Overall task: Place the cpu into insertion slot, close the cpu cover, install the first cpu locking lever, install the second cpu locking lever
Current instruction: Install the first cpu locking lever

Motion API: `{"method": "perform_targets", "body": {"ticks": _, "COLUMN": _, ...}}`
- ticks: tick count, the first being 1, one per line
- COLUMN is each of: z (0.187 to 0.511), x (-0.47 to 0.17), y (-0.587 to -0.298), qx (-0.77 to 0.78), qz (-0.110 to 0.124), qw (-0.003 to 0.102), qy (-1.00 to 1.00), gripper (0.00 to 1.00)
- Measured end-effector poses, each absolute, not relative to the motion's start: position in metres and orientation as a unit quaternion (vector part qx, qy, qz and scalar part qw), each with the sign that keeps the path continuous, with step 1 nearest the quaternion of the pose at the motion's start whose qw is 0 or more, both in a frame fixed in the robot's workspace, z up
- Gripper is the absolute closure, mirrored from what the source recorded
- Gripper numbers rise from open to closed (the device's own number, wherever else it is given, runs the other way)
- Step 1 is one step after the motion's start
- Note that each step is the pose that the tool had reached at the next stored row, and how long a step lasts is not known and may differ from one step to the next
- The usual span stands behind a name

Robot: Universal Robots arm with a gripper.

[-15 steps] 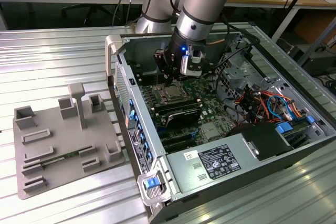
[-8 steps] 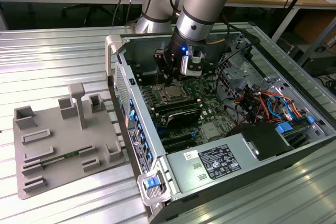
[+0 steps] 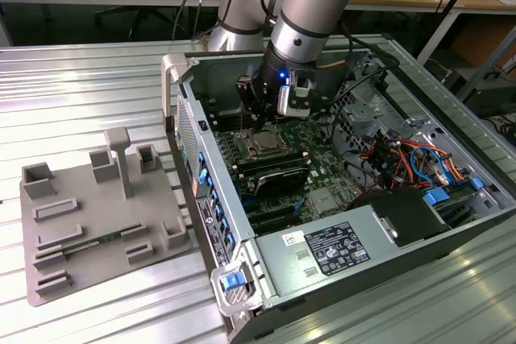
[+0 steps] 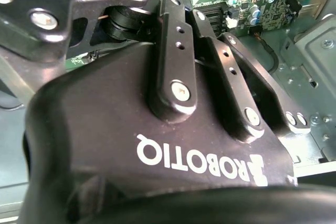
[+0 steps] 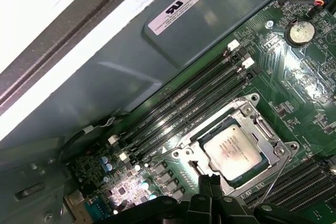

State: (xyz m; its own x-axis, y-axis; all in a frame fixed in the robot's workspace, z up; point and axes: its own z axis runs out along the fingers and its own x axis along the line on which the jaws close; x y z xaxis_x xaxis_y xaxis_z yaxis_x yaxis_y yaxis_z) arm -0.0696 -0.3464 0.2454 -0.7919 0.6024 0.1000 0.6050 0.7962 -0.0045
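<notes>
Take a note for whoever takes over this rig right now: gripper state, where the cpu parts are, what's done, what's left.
Gripper: shut, with its tips low beside a corner of the socket.
The cpu sits in the insertion slot, and the cpu cover lies flat around it.
Done: cpu placed, cover closed.
Left: both locking levers. One thin lever rod stands off the frame and appears unlatched.
</notes>
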Motion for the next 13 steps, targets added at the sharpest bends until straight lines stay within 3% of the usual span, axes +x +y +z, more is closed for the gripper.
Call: {"method": "perform_targets", "body": {"ticks": 13, "z": 0.2454, "x": -0.0696, "y": -0.3464, "qx": -0.312, "qz": -0.015, "qw": 0.049, "qy": -0.949, "gripper": 0.89}}
